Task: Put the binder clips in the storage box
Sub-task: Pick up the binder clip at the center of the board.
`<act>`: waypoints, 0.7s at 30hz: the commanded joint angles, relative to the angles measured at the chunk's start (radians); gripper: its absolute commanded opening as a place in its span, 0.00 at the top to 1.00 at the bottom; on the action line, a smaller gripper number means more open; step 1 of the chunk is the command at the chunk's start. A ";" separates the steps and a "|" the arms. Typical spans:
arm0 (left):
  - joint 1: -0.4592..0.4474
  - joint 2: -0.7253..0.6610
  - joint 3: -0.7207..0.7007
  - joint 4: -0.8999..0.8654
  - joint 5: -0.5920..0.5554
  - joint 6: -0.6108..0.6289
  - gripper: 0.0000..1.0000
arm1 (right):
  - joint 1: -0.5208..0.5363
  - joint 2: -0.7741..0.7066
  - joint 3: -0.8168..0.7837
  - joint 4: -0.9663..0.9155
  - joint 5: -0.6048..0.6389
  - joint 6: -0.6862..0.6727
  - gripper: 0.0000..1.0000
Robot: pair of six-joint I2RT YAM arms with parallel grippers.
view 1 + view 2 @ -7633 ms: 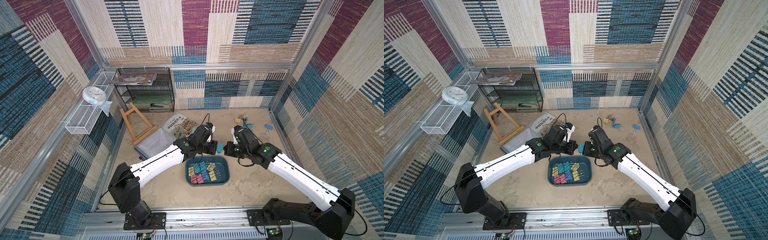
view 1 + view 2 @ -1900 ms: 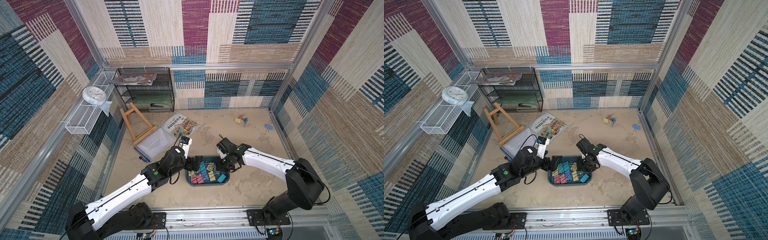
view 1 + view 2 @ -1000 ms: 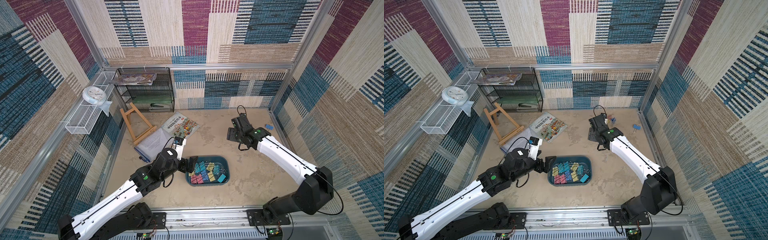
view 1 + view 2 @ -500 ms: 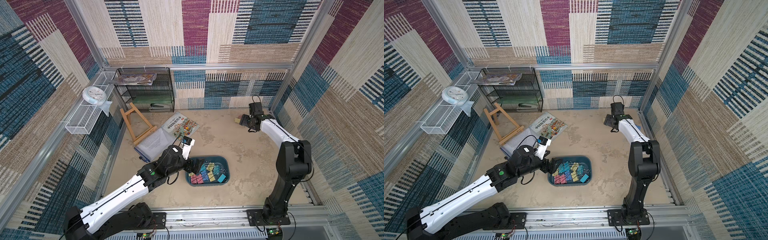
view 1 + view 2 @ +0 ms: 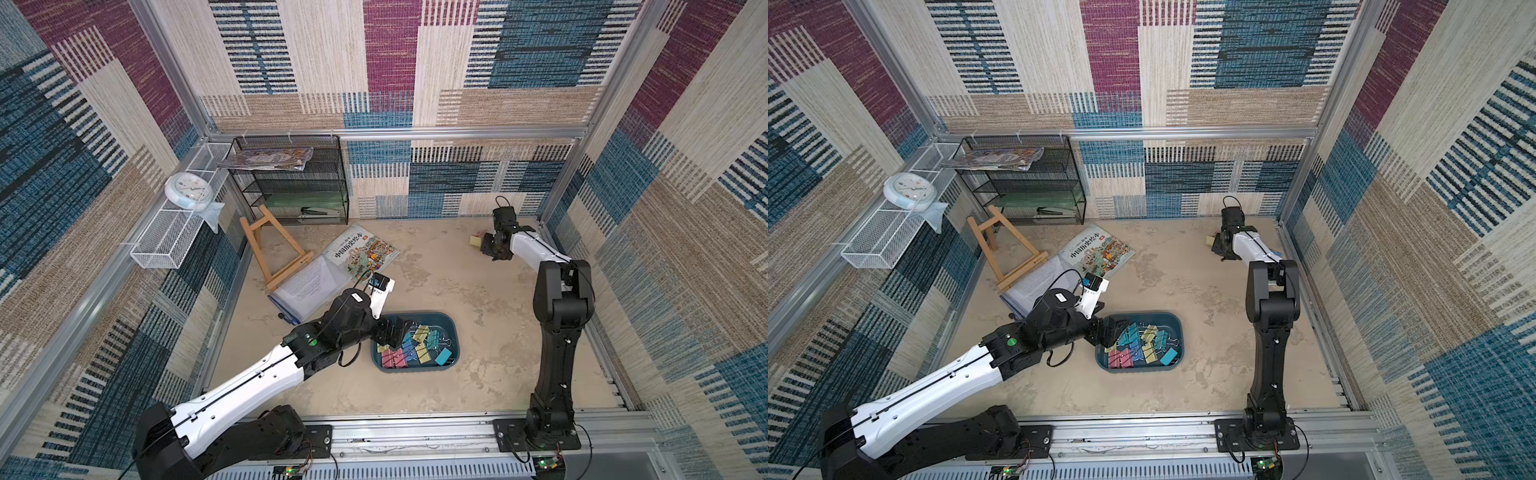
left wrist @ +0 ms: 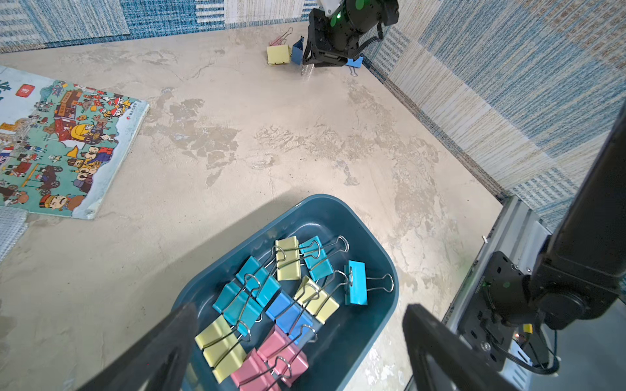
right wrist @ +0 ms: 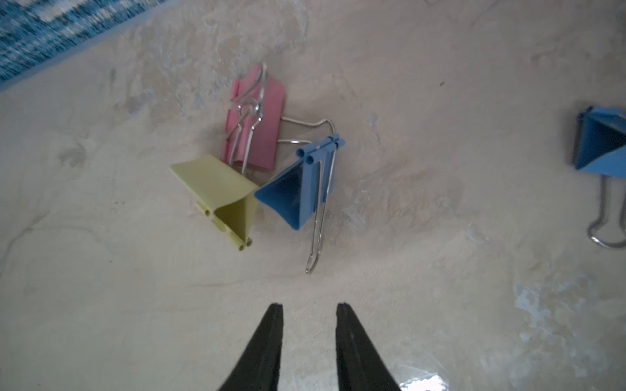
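The storage box point(image 6: 318, 216) is showing dark teal-blue; the binder clips point(image 6: 288, 313) in it are showing pastel yellow, pink, teal and blue, with silver handles. Far right, a pink clip point(image 7: 262, 118), a yellow clip point(image 7: 220, 189) and a blue clip point(image 7: 298, 193) are standing out against the mottled beige table point(image 7: 440, 237). The walls point(image 5: 386, 62) are showing blue, magenta and cream stripes.

The binder clips point(image 7: 261, 125) just ahead of the right pincer point(image 7: 309, 306) showed matt pastel bodies and bright, polished metal wire handles. The storage box point(image 6: 325, 199) below the left pincer point(image 6: 299, 309) was smooth plastic with a slight sheen. The floor point(image 7: 440, 101) beneath both pincers was rough, mottled and matt.
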 commanded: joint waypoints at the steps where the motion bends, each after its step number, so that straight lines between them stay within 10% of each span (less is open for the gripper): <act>1: 0.002 0.011 0.023 0.012 0.003 0.030 0.01 | 0.001 0.036 0.044 -0.019 0.054 -0.048 0.71; 21: 0.002 0.012 0.023 0.018 0.004 0.005 0.01 | -0.025 -0.016 -0.006 -0.016 0.118 -0.112 1.00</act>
